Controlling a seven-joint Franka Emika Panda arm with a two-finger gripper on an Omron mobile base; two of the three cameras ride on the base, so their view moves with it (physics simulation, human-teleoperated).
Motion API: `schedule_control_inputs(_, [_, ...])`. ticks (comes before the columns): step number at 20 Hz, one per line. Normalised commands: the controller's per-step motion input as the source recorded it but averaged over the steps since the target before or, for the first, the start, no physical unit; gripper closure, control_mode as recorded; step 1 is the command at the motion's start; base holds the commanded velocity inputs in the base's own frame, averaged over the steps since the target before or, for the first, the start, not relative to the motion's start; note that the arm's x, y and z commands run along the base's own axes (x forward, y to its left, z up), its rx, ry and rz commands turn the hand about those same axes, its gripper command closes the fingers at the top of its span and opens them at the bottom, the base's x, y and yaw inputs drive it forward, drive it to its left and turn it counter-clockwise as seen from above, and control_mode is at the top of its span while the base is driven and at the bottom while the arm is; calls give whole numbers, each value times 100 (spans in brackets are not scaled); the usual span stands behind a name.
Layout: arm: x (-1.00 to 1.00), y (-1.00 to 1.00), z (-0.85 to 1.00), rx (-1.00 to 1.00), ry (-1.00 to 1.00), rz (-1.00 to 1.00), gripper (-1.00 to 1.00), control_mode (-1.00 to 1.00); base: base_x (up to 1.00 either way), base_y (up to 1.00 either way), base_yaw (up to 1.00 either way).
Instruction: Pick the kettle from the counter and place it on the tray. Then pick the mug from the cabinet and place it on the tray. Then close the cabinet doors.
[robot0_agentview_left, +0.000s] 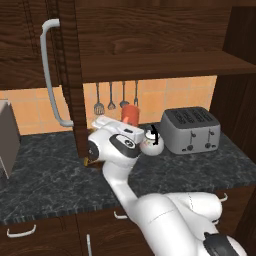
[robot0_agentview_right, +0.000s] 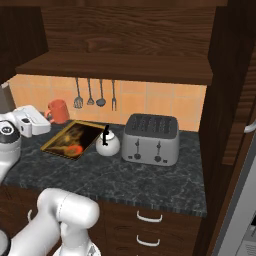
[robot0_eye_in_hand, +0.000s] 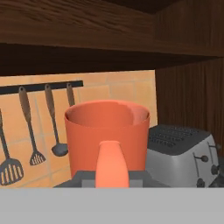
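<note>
Dark marbled counter (robot0_agentview_right: 150, 182) is running under the open cabinet (robot0_agentview_right: 120, 65), with orange tiles and 4 hanging utensils (robot0_agentview_right: 95, 94) behind. On it, the tray (robot0_agentview_right: 60, 142) is lying with the kettle (robot0_agentview_right: 107, 144) sitting at its right edge, just beside the toaster (robot0_agentview_right: 151, 139). The gripper (robot0_agentview_left: 131, 123) is holding the mug (robot0_eye_in_hand: 107, 131) upright in the air above the tray's far end, jaws closed on its handle side. One cabinet door (robot0_agentview_left: 35, 65) is standing open at left.

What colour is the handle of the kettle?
Black, arched over the white kettle; the right base view shows it best.
</note>
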Motion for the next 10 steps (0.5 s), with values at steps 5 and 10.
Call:
schedule_control_inputs(5, [31,31,-47,4,0,-6,100,-100,0,0,0])
schedule_control_inputs(10, [41,27,-46,4,0,-10,100,-100,0,0,0])
